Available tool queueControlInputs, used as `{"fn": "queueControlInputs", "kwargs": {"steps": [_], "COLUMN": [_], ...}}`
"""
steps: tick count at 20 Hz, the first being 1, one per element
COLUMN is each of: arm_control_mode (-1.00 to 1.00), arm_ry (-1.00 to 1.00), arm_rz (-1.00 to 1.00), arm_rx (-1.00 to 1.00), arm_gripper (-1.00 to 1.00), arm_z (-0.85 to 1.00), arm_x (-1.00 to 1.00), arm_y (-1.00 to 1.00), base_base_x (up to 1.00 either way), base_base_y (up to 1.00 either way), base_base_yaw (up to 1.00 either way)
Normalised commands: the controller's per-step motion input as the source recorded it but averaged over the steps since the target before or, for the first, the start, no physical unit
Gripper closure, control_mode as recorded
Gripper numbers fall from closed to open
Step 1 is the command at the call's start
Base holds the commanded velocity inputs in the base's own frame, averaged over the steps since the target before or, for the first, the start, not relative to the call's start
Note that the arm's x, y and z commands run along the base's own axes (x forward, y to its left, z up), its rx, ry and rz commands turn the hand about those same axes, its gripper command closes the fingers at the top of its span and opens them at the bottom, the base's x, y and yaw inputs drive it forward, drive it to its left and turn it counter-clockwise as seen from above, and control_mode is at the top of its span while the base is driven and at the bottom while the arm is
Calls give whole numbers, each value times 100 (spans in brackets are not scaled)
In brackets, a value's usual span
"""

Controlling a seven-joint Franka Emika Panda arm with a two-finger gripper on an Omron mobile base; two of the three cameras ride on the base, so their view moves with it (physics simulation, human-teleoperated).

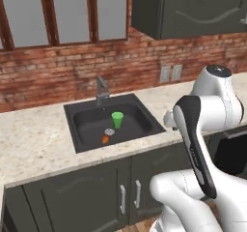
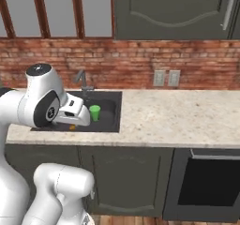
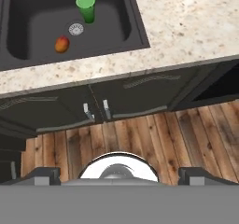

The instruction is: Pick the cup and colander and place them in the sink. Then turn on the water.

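The white arm (image 1: 193, 129) is folded up high, elbow bent — forearm reaching forward. The gripper (image 3: 119, 174) points downward, its two fingertips (image 3: 44, 175) spread wide apart — nothing between them.

a small orange-red fruit (image 3: 61, 44) is lying near a round metal drain (image 3: 76, 29). a speckled beige counter (image 2: 187, 121) is running under a red brick wall (image 2: 140, 62) carrying two outlets (image 2: 167, 78). dark cabinet doors (image 1: 103, 192) are standing below, wooden floorboards (image 3: 140, 143) are showing beneath, and windows (image 1: 53, 13) are sitting above.
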Motion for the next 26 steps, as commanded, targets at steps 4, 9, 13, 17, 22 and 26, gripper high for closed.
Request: {"fn": "queueControlInputs", "kwargs": {"steps": [4, 9, 13, 17, 22, 26], "arm_control_mode": [100, 100, 100, 100, 100, 100], "arm_ry": [0, 0, 0, 0, 0, 0], "arm_rz": [0, 0, 0, 0, 0, 0], "arm_rx": [0, 0, 0, 0, 0, 0], "arm_gripper": [-100, -100, -100, -100, -100, -100], "arm_z": [0, 0, 0, 0, 0, 0], "arm_x": [0, 0, 0, 0, 0, 0], "arm_y": [0, 0, 0, 0, 0, 0], "base_base_x": [-12, -2, -5, -9, -13, -13], "base_base_y": [-32, -31, -42, -52, -51, -48], "base_base_yaw": [-56, -59, -57, -54, -53, -52]}}
